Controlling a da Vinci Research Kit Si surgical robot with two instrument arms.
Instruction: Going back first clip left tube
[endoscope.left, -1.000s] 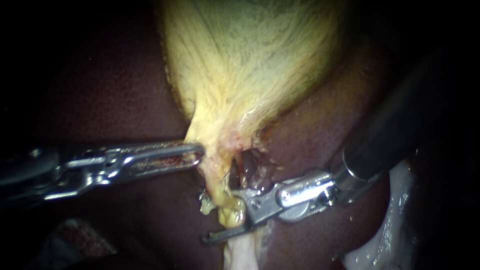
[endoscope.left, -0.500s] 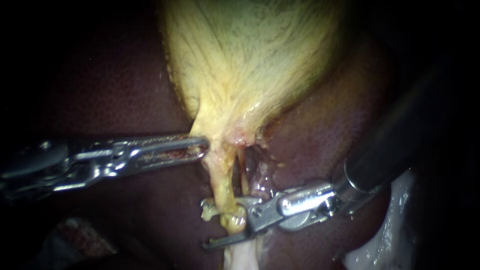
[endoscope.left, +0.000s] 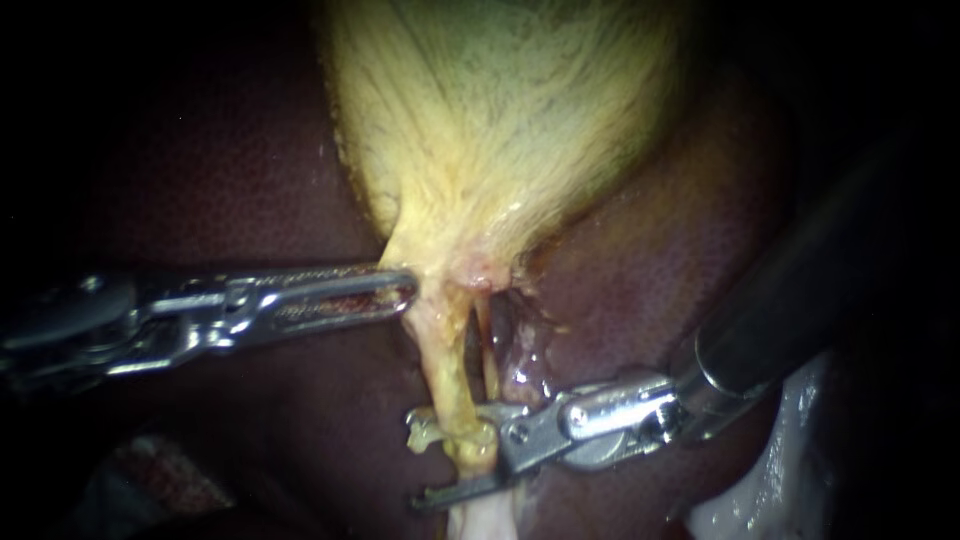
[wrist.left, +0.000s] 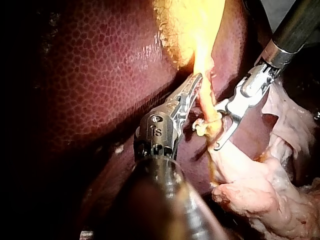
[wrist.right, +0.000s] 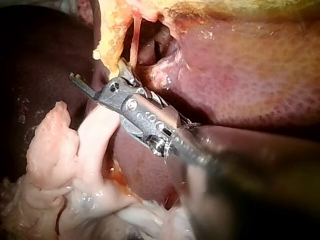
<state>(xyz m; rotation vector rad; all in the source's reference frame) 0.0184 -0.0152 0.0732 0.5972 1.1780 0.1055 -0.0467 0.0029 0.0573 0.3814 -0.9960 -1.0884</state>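
The left tube (endoscope.left: 445, 350) was drawn straighter between the wide-open jaws of the right instrument (endoscope.left: 447, 455), which gripped nothing, and withdrawal was judged barely begun.

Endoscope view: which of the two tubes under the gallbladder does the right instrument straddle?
The left tube, thick and yellow, passes through the right instrument; the thin tube beside it shows only above it.

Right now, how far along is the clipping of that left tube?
Done: the left instrument has its jaws shut on the gallbladder, holding the left tube stretched. In hand: the right instrument has open jaws astride that tube; whether a clip sits on it I cannot tell. Left: drawing the right instrument clear of the tube.
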